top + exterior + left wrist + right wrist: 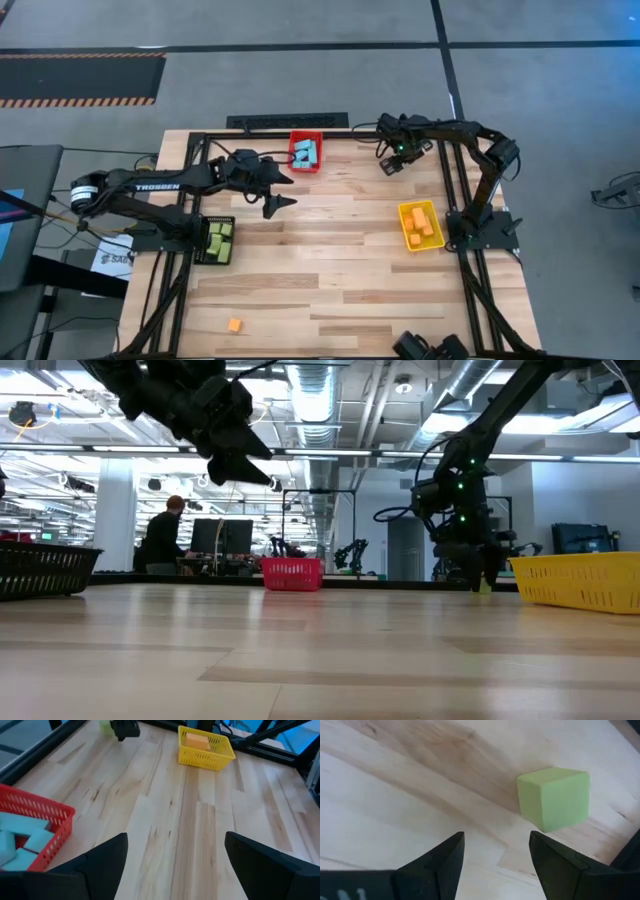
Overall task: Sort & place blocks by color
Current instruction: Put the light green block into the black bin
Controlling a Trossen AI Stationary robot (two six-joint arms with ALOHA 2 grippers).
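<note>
Sorting looks nearly done: matte, square-edged light-blue blocks (305, 153) fill the red mesh bin (292, 165), orange ones the yellow bin (405, 238), green ones the black bin (203, 255), leaving one green cube (554, 797) before the spread, empty right hand (496, 857) and an orange cube (234, 325) at the wooden bench's (330, 270) near edge, while the left hand (277, 192) hovers spread.

Both end effectors (278, 200) (390, 165) open, empty
</note>
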